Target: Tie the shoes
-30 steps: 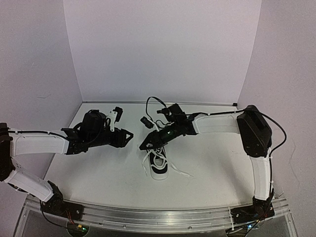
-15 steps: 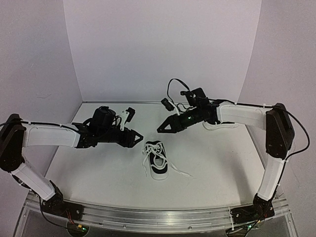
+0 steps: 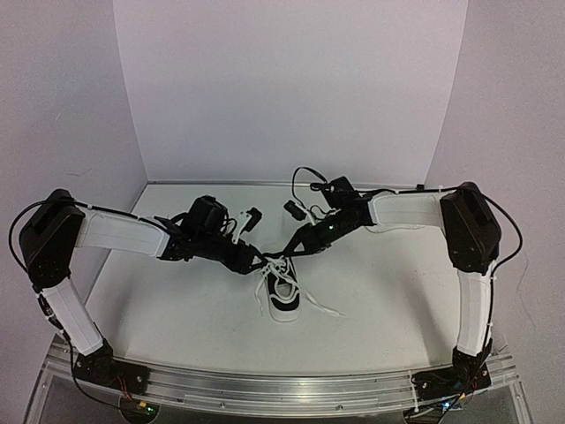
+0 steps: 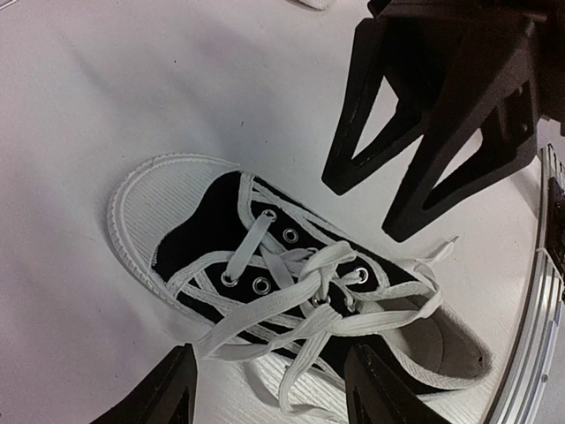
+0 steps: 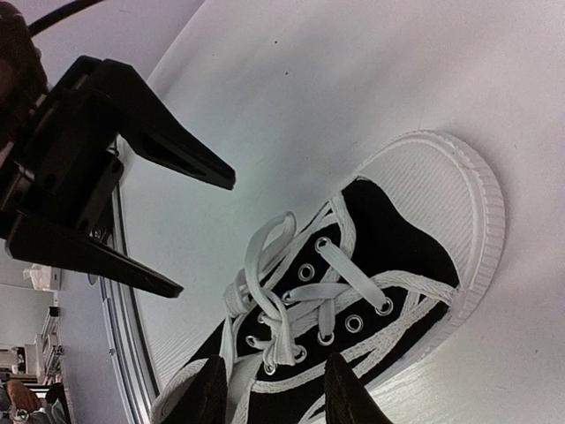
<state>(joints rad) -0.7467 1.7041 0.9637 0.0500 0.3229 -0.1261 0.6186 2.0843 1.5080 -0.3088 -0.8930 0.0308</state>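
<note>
One black sneaker with a white sole lies mid-table, its white laces loosely crossed, with a loop and ends trailing onto the table. A second shoe shows partly beneath the right arm. My left gripper is open, just left of and above the shoe's far end. My right gripper is open just beyond it, tips facing the left gripper. In the left wrist view the shoe lies between the open fingertips, with the right gripper beyond. In the right wrist view the lace loop sits above the open fingertips.
A metal rail runs along the table's front edge and also shows in the left wrist view. White walls close in the back and sides. A black cable loops above the right wrist.
Both arms have come in over the shoe. The left gripper moved right. The right gripper swung away up-right, then back down to the laces. The shoe has not moved.
</note>
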